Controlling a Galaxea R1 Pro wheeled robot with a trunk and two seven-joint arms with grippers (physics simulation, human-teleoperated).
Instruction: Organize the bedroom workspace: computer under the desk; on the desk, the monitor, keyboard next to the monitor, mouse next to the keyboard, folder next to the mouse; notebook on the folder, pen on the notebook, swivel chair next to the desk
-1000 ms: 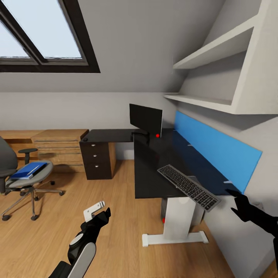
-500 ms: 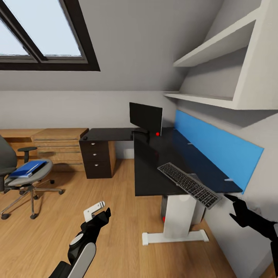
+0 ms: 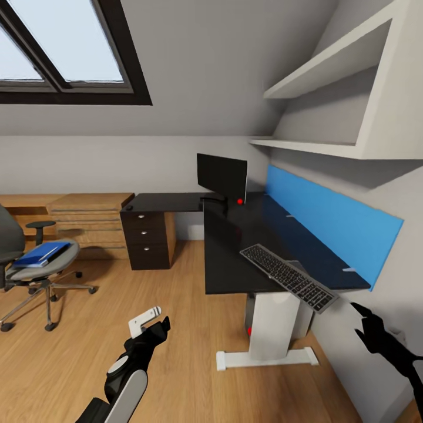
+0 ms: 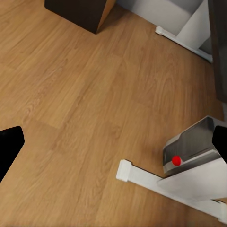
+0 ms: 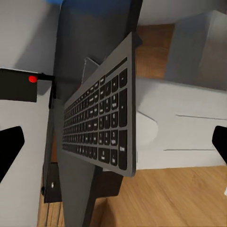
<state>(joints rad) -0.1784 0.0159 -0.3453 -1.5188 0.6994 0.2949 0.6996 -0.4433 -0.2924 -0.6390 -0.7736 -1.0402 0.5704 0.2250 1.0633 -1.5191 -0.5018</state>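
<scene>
Right wrist view: slim silver-framed black-keyed keyboard (image 5: 101, 125) overhangs glossy black counter (image 5: 78, 56) ahead of wide-open, empty right pincer (image 5: 113, 151); rigid, light, grip the near overhanging short end.

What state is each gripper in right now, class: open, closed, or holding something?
Left gripper: open, holding nothing, over the wooden floor.
Right gripper: open, holding nothing, near the keyboard at the desk edge.

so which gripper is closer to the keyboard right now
Right. The right gripper sits just off the keyboard's near end, beside the desk corner, its fingers spread. The left gripper hangs over the floor, well off to the desk's other side.
</scene>
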